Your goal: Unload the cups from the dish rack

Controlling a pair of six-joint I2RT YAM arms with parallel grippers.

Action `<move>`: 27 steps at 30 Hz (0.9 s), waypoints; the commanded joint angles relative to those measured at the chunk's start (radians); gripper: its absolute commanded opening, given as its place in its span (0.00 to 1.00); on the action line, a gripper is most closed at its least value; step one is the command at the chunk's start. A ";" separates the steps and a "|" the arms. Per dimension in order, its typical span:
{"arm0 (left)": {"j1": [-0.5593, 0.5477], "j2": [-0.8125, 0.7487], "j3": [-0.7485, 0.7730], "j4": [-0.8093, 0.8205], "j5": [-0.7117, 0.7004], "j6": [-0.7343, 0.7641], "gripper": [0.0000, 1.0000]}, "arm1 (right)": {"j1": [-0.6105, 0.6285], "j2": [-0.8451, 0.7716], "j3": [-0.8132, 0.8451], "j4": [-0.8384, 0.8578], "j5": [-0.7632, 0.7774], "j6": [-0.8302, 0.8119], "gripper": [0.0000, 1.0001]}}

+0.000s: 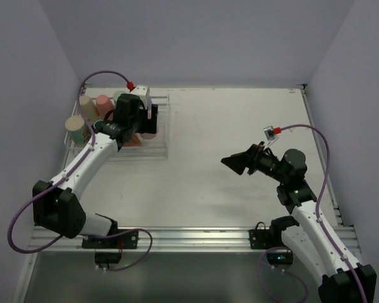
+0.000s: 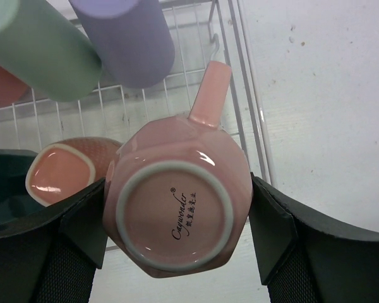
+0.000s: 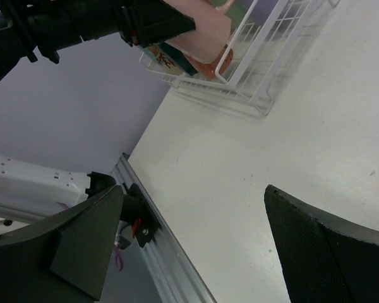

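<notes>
My left gripper (image 1: 149,120) is shut on a pink mug (image 2: 177,208), one finger on each side, with the mug's base facing the wrist camera and its handle pointing away. The mug hangs over the right part of the white wire dish rack (image 1: 159,149). Still in the rack are a mint green cup (image 2: 38,50), a lilac cup (image 2: 126,38) and a salmon cup (image 2: 60,173). More cups stand at the rack's left end, among them a beige cup (image 1: 76,126). My right gripper (image 1: 235,161) is open and empty over the table, far from the rack.
The rack (image 3: 259,57) sits at the table's far left, next to the left wall. A metal rail (image 1: 189,237) runs along the near edge. The right wrist view shows the held mug (image 3: 199,31) above the rack's wires.
</notes>
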 commanded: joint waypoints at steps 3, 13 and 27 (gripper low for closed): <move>0.008 -0.086 0.039 0.127 0.038 -0.022 0.24 | 0.054 0.059 0.025 0.173 0.049 0.090 0.95; 0.007 -0.311 0.026 0.152 0.224 -0.126 0.24 | 0.276 0.272 0.054 0.571 0.230 0.292 0.80; 0.007 -0.464 -0.201 0.535 0.638 -0.473 0.23 | 0.378 0.604 0.270 0.909 0.226 0.412 0.79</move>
